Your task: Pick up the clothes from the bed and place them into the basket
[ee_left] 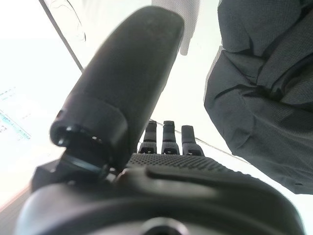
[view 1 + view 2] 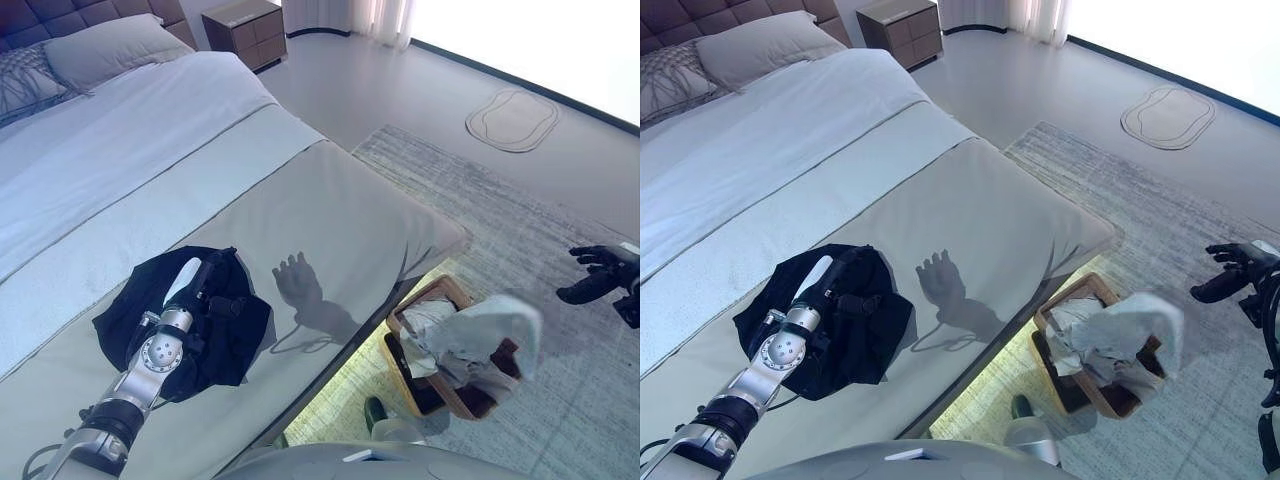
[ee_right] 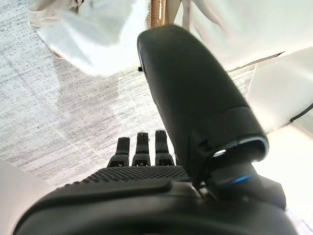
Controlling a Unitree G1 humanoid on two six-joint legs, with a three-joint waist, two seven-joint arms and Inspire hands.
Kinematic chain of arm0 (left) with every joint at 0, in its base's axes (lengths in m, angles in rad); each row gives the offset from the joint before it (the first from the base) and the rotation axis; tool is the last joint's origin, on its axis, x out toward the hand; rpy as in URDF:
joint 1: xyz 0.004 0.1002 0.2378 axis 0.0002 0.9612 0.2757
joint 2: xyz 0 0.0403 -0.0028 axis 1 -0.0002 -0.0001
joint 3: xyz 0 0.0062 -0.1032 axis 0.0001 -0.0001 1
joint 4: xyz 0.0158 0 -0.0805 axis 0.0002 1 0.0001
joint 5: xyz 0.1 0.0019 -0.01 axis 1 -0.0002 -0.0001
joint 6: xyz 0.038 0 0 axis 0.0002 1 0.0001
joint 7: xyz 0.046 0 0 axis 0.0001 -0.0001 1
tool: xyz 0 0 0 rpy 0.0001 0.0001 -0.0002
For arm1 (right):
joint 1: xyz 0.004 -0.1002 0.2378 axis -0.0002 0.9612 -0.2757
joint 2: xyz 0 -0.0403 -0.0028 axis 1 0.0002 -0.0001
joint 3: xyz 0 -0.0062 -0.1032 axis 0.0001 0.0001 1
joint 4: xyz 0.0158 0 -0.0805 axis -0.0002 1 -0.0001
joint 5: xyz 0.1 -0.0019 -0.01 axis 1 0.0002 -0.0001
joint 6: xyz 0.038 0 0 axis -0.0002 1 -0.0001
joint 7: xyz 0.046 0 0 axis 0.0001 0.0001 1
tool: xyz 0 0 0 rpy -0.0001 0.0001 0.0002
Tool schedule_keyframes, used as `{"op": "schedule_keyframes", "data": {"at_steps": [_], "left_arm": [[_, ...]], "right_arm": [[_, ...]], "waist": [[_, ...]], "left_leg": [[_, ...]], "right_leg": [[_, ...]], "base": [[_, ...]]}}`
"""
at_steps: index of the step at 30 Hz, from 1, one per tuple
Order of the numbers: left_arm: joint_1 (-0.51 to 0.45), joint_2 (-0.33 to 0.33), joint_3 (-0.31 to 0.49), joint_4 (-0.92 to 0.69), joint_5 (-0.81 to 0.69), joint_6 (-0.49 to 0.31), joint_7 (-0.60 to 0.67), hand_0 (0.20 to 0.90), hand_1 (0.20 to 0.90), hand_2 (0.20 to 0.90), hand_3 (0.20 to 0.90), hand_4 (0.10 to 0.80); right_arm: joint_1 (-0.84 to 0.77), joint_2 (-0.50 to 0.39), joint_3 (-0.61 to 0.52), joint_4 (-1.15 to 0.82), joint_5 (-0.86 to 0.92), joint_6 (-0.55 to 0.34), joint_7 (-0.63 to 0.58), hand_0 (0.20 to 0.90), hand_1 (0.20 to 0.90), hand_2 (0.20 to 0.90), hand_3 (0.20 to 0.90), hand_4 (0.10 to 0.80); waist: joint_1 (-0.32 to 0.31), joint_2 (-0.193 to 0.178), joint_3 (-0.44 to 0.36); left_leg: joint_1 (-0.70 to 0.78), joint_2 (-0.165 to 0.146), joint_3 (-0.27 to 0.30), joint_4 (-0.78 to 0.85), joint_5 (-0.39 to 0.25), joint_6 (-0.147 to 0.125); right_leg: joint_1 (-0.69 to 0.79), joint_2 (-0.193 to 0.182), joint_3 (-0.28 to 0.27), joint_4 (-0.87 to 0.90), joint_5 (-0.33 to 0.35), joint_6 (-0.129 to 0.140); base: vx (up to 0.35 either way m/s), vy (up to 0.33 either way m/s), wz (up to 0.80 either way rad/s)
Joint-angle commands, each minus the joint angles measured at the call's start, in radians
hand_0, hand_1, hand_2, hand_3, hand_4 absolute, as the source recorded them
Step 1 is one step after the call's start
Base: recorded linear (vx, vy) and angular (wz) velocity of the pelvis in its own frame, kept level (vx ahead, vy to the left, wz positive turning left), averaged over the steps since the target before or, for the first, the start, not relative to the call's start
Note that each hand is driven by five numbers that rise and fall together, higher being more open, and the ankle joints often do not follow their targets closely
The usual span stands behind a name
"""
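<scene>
A black garment (image 2: 125, 322) lies crumpled on the grey bed cover (image 2: 330, 210) near the bed's foot. My left hand (image 2: 215, 290) rests over the garment's middle with its fingers straight; the dark cloth (image 1: 264, 98) shows beside the fingers (image 1: 164, 139) in the left wrist view. A wooden basket (image 2: 447, 290) stands on the rug by the bed's corner, with pale clothes in it. A light grey garment (image 2: 495, 325) is falling onto the basket's right side and looks blurred. My right hand (image 2: 598, 275) is open and empty above the rug, right of the basket.
A grey rug (image 2: 520, 200) covers the floor beside the bed. A pillow (image 2: 100, 50) and a wooden nightstand (image 2: 245, 30) are at the bed's head. A round mat (image 2: 512, 120) lies on the far floor.
</scene>
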Motion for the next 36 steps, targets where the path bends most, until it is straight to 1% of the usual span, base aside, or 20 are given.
{"op": "schedule_keyframes", "data": {"at_steps": [1,5,9,11,14,16,17,19,21,23,25,27,32,36], "left_arm": [[-0.092,0.076,0.013,-0.076,-0.01,-0.048,0.04,0.9,0.9,0.9,0.9,0.8],[-0.091,0.066,0.014,-0.064,-0.003,-0.053,0.054,0.9,0.9,0.9,0.9,0.8],[-0.086,0.062,0.018,-0.064,0.001,-0.044,0.065,0.9,0.9,0.9,0.9,0.8],[-0.083,0.06,0.021,-0.065,-0.001,-0.041,0.072,0.9,0.9,0.9,0.9,0.8],[-0.077,0.052,0.027,-0.065,0.003,-0.038,0.079,0.9,0.9,0.9,0.9,0.8],[-0.071,0.048,0.03,-0.062,0.005,-0.044,0.083,0.9,0.9,0.9,0.9,0.8],[-0.059,0.036,0.031,-0.05,0.008,-0.05,0.096,0.9,0.9,0.9,0.9,0.8],[-0.051,0.025,0.036,-0.043,0.011,-0.057,0.101,0.9,0.9,0.9,0.9,0.8],[-0.039,0.013,0.042,-0.054,0.012,-0.063,0.111,0.9,0.9,0.9,0.9,0.8],[-0.026,-0.001,0.051,-0.067,0.014,-0.073,0.133,0.9,0.9,0.9,0.9,0.8],[-0.014,-0.011,0.059,-0.066,0.028,-0.064,0.14,0.9,0.9,0.9,0.9,0.8],[0.008,-0.012,0.072,-0.061,0.049,-0.044,0.135,0.9,0.9,0.9,0.9,0.8],[0.039,-0.009,0.104,-0.036,0.048,0.018,0.148,0.9,0.9,0.9,0.9,0.8],[0.076,-0.004,0.133,-0.055,0.047,0.02,0.126,0.9,0.9,0.9,0.9,0.8]], "right_arm": [[-0.114,-0.06,-0.01,-0.015,-0.013,-0.007,-0.081,0.9,0.9,0.9,0.9,0.8],[-0.117,-0.054,-0.006,-0.026,-0.043,0.02,-0.067,0.9,0.9,0.9,0.9,0.8],[-0.136,-0.059,0.015,-0.047,-0.047,-0.001,-0.095,0.9,0.9,0.9,0.9,0.8],[-0.156,-0.065,0.033,-0.078,-0.104,-0.024,-0.127,0.9,0.9,0.9,0.9,0.8],[-0.187,-0.074,0.064,-0.119,-0.132,-0.038,-0.149,0.9,0.9,0.9,0.9,0.8],[-0.203,-0.075,0.082,-0.147,-0.132,-0.029,-0.164,0.9,0.9,0.9,0.9,0.8],[-0.221,-0.075,0.094,-0.181,-0.136,-0.055,-0.177,0.9,0.9,0.9,0.9,0.8],[-0.248,-0.071,0.114,-0.216,-0.154,-0.037,-0.192,0.9,0.9,0.9,0.9,0.8],[-0.276,-0.061,0.137,-0.239,-0.192,-0.051,-0.221,0.9,0.9,0.9,0.9,0.8],[-0.313,-0.038,0.171,-0.261,-0.221,-0.073,-0.279,0.9,0.9,0.9,0.9,0.8],[-0.342,-0.018,0.2,-0.273,-0.245,-0.092,-0.317,0.9,0.9,0.9,0.9,0.8],[-0.38,0.003,0.234,-0.296,-0.264,-0.089,-0.337,0.9,0.9,0.9,0.9,0.8],[-0.429,0.039,0.288,-0.334,-0.291,-0.088,-0.325,0.9,0.9,0.9,0.9,0.8],[-0.477,0.08,0.34,-0.336,-0.305,-0.067,-0.302,0.9,0.9,0.9,0.9,0.8]], "waist": [[0.029,-0.032,-0.055],[0.03,-0.032,-0.053],[0.037,-0.034,-0.052],[0.045,-0.033,-0.049],[0.055,-0.033,-0.046],[0.06,-0.032,-0.045],[0.069,-0.032,-0.044],[0.085,-0.032,-0.041],[0.106,-0.033,-0.038],[0.137,-0.032,-0.034],[0.158,-0.033,-0.032],[0.187,-0.035,-0.032],[0.235,-0.038,-0.031],[0.286,-0.039,-0.02]], "left_leg": [[0.028,-0.007,-0.014,0.076,-0.129,0.003],[0.032,-0.007,-0.017,0.076,-0.128,0.002],[0.034,-0.007,-0.024,0.075,-0.125,0.002],[0.031,-0.007,-0.029,0.077,-0.123,0.0],[0.026,-0.008,-0.04,0.078,-0.122,-0.001],[0.024,-0.009,-0.048,0.077,-0.121,-0.001],[0.023,-0.011,-0.059,0.077,-0.12,-0.002],[0.021,-0.013,-0.074,0.08,-0.118,-0.003],[0.015,-0.016,-0.094,0.081,-0.117,-0.004],[0.009,-0.019,-0.117,0.081,-0.114,-0.006],[0.005,-0.022,-0.134,0.087,-0.112,-0.008],[0.001,-0.026,-0.163,0.089,-0.11,-0.01],[-0.015,-0.037,-0.209,0.108,-0.108,-0.012],[-0.036,-0.043,-0.252,0.137,-0.104,-0.015]], "right_leg": [[-0.066,0.029,-0.008,0.089,-0.025,-0.006],[-0.062,0.028,-0.011,0.092,-0.026,-0.006],[-0.056,0.026,-0.017,0.093,-0.028,-0.008],[-0.055,0.024,-0.024,0.098,-0.032,-0.009],[-0.053,0.023,-0.032,0.102,-0.037,-0.011],[-0.051,0.022,-0.038,0.105,-0.041,-0.012],[-0.047,0.021,-0.048,0.108,-0.046,-0.014],[-0.04,0.019,-0.059,0.11,-0.053,-0.018],[-0.032,0.016,-0.076,0.113,-0.062,-0.022],[-0.023,0.012,-0.103,0.114,-0.069,-0.027],[-0.012,0.009,-0.122,0.115,-0.074,-0.031],[0.003,0.005,-0.146,0.118,-0.085,-0.037],[0.017,-0.003,-0.184,0.137,-0.106,-0.048],[0.028,-0.01,-0.225,0.165,-0.128,-0.064]], "base": [[0.0,0.0,0.0],[0.003,0.008,0.02],[0.0,0.0,0.0],[0.0,0.0,0.0],[-0.002,0.006,0.01],[0.003,0.022,0.07],[0.023,0.03,0.09],[0.026,0.028,0.12],[0.008,0.016,0.17],[0.017,0.01,0.29],[0.056,-0.003,0.34],[0.076,-0.028,0.4],[0.073,-0.011,0.37],[0.104,0.008,0.38]]}}
